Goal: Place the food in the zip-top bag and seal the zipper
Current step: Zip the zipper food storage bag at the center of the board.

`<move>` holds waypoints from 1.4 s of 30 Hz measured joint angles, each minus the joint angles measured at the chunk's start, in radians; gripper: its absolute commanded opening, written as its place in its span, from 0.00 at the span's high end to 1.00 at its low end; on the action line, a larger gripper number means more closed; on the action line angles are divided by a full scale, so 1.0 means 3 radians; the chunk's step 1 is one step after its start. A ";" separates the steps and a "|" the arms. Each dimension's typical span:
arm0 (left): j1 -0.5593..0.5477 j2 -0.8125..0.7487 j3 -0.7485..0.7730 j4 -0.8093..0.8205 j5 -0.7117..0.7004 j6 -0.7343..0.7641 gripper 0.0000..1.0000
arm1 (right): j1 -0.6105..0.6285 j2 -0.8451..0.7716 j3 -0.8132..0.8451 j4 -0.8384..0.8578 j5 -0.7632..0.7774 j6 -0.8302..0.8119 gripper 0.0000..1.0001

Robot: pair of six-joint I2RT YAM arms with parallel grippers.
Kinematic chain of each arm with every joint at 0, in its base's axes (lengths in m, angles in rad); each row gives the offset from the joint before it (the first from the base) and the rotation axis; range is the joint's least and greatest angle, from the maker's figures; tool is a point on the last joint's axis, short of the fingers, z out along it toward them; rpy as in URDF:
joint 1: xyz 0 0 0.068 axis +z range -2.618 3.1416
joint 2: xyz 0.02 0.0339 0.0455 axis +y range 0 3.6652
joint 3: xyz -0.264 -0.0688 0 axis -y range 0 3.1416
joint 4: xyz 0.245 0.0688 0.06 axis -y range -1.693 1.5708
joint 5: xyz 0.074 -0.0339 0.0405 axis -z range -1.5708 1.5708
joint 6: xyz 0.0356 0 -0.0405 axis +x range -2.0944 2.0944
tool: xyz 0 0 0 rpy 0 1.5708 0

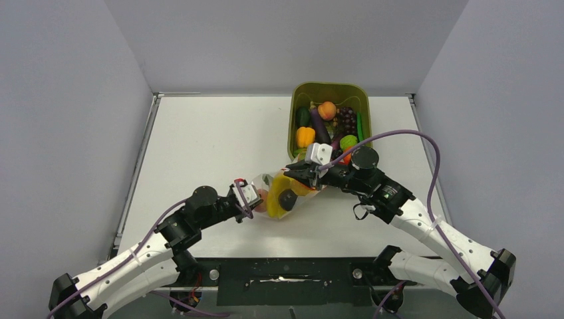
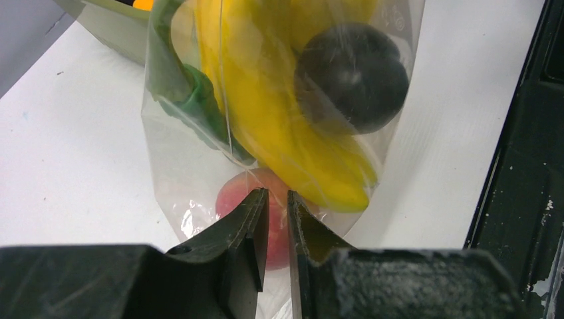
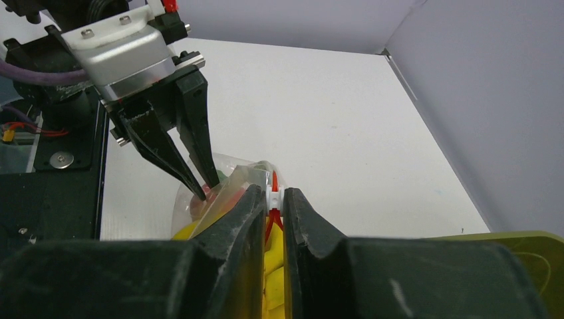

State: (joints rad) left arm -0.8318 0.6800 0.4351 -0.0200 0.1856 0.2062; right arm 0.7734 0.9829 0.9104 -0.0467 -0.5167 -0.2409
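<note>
The clear zip-top bag lies between both grippers, in front of the tub. Inside it are a yellow piece, a dark round piece, a green piece and a pink-red fruit. My left gripper is nearly shut at the bag's closed end; it also shows in the top view. My right gripper is shut on the white slider of the red-orange zipper at the bag's mouth; it also shows in the top view.
The olive-green tub stands at the back right, holding an orange pepper, a peach, dark grapes and a long green pod. The black mounting rail runs along the near edge.
</note>
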 measured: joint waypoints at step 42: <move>0.0001 0.0329 0.1034 -0.0093 0.0615 -0.0019 0.61 | -0.0137 0.0298 -0.0051 0.0529 -0.1072 0.0169 1.00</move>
State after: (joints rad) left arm -0.8314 0.7788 0.7452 -0.0479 0.3702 0.2005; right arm 0.7322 1.0721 0.8951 0.1120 -0.8383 -0.1902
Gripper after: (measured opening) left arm 0.454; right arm 0.114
